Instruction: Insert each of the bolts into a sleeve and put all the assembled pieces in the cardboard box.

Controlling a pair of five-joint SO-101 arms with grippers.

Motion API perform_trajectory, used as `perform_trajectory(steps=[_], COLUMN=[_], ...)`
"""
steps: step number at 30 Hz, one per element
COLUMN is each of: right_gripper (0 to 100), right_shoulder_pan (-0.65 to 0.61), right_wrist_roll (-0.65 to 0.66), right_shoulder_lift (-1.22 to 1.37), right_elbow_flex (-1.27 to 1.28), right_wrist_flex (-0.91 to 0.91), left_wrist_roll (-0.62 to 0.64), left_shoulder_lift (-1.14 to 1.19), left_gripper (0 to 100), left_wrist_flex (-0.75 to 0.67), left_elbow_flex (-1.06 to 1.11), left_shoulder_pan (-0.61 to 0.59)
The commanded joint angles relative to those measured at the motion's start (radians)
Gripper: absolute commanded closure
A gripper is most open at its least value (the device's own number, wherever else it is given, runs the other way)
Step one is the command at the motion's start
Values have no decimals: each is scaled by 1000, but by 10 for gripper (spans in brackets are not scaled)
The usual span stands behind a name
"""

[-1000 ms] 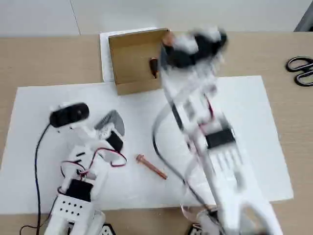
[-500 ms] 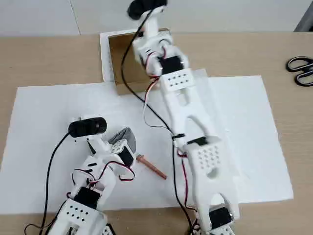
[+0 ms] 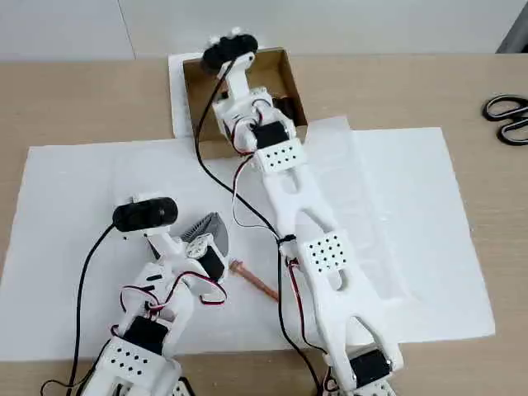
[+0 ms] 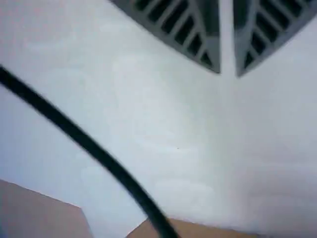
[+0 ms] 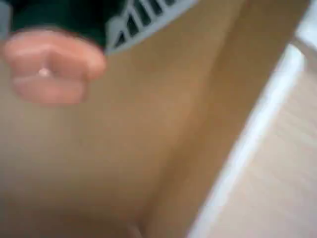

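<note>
BOX DROP: The right claw (image 3: 285, 106) hangs inside the cardboard box (image 3: 272, 74), clamped on a piece (image 5: 49, 64). Its wrist camera catches a rounded pink bolt end under a dark collar, tight against a grey ribbed finger (image 5: 143, 17), above plain brown cardboard. From above, the arm's wrist covers those tips. The left claw (image 3: 210, 224), its grey latticed fingers together and empty, rests over the paper (image 3: 74, 214). The overhead camera adds a slim coppery bolt (image 3: 256, 281) lying just beside that claw, toward the right arm. The left wrist camera gives smooth white sheet and a black cable (image 4: 84, 141). A wood-grain table (image 3: 82, 99) carries the sheet, and scissors (image 3: 505, 118) lie well apart from both claws.
</note>
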Motion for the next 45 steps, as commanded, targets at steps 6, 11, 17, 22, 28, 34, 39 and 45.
perform_trajectory(steps=[6,11,17,22,28,34,39,45], right_gripper=[995,980,786,749,749,749,749,749], right_shoulder_pan=[36,35,42,44,45,31,73,51], right_wrist_roll=[-6,-6,-11,-12,-12,-14,-11,-5], right_shoulder_lift=[25,39,51,51,-12,-335,-473,-684], right_elbow_flex=[-84,-83,-91,-186,-292,-290,-247,232], right_wrist_flex=[-4,-1,25,159,357,817,929,934], left_wrist_roll=[5,5,5,5,5,-2,-169,15], left_shoulder_lift=[-18,-18,-18,-20,-20,-20,-18,-20], left_gripper=[994,994,994,994,994,994,992,948], left_wrist_flex=[0,0,0,-2,-2,-2,126,554], left_elbow_flex=[-2,-2,-2,-2,-2,-4,-84,-378], left_shoulder_pan=[8,8,8,8,2,-5,-141,-396])
